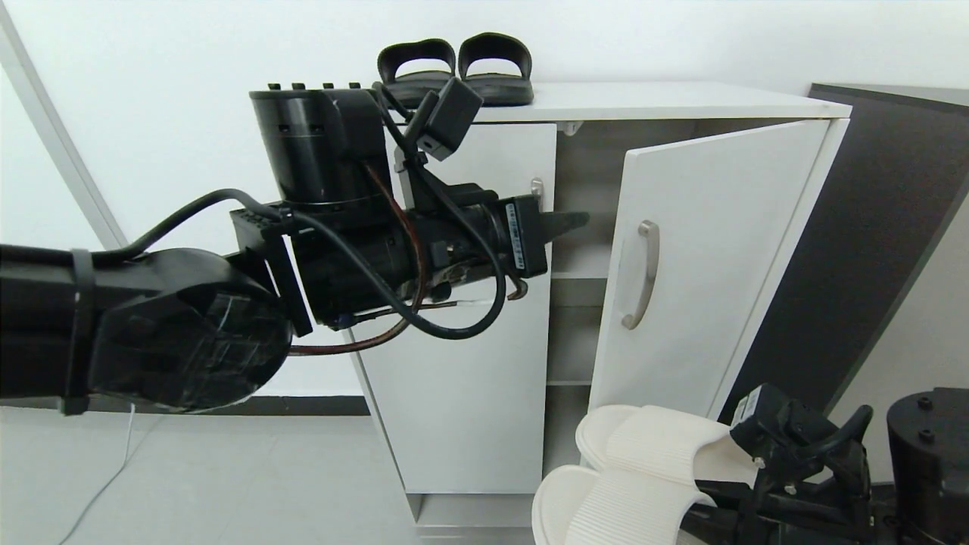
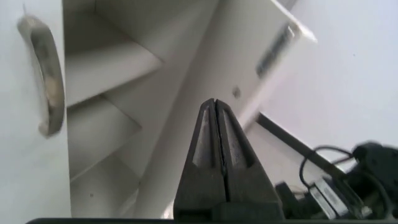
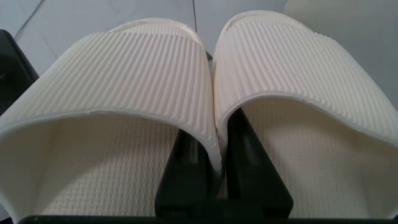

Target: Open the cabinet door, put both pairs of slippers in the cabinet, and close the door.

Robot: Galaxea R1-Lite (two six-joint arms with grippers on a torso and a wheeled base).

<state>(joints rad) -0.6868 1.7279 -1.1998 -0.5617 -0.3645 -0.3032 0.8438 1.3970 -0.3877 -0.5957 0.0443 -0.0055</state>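
The white cabinet (image 1: 681, 98) has its right door (image 1: 704, 265) swung partly open, and its left door (image 1: 469, 378) is closed. Shelves (image 2: 106, 68) show in the gap. A black pair of slippers (image 1: 454, 68) rests on the cabinet top. My left gripper (image 1: 577, 221) is shut and empty, its tips (image 2: 215, 107) at the gap beside the left door's handle (image 2: 46, 81). Low at the front right, my right gripper (image 1: 719, 493) is shut on a white ribbed pair of slippers (image 1: 643, 462). Its fingers (image 3: 186, 180) pinch the two inner straps (image 3: 211, 93) together.
A dark panel (image 1: 870, 265) stands just right of the cabinet, behind the open door. The right door's metal handle (image 1: 643, 272) faces me. Grey floor (image 1: 227, 484) lies free to the left of the cabinet, with a thin cable (image 1: 106, 477) across it.
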